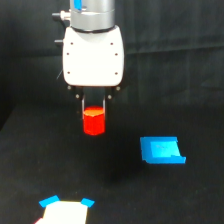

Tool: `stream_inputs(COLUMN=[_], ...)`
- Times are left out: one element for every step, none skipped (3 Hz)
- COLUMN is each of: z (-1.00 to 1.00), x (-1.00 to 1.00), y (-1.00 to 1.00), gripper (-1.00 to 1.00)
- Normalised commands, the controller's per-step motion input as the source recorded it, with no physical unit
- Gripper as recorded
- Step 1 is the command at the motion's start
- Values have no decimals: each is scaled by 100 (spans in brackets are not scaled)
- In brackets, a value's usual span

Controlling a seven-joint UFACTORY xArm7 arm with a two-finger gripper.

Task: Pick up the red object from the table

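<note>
**Red block in the jaws, clear of the table**

The gripper [93, 107] hangs at about twelve o'clock from the scene's centre, its white body upright and its two thin fingers [84, 107] pointing straight down. They are closed against the top part of the red block [93, 121], one on each side, with most of the block showing below the fingertips. The block appears to be off the table [200, 200], with dark surface visible beneath it, though the single view makes the gap hard to judge.

The block looks small, stubby and rigid, so it is probably light and will not deform under the squeeze. Its faces look smooth and slightly glossy, so slipping is the likelier trouble, especially with a hold so near the top edge. A grip lower down, across the middle of two opposite sides, would likely be steadier.

A flat blue piece [161, 150] lies at about four o'clock from the block, well apart. A white piece with blue corners [65, 211] sits at about seven o'clock, at the bottom edge.
</note>
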Motion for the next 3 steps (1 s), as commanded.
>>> stream_inputs(z=[-26,48,20], x=[7,-42,-37], y=[-3,-14,14], gripper=[-100,-99,-100])
